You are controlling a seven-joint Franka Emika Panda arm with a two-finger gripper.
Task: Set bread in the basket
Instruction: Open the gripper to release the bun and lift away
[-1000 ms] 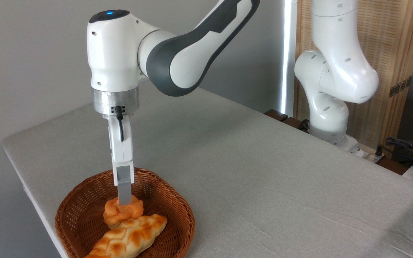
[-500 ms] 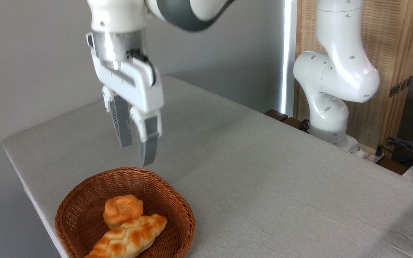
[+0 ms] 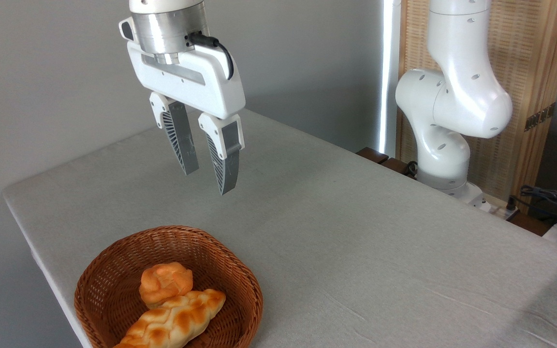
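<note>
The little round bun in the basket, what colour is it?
Golden-orange, paler at the sides; the bun shows clearly in the fixed camera view.

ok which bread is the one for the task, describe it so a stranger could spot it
Find the round wicker basket at the table's near left corner. Two breads lie inside; the bun is the small round orange one with a knotted top, touching the long braided loaf in front of it.
</note>
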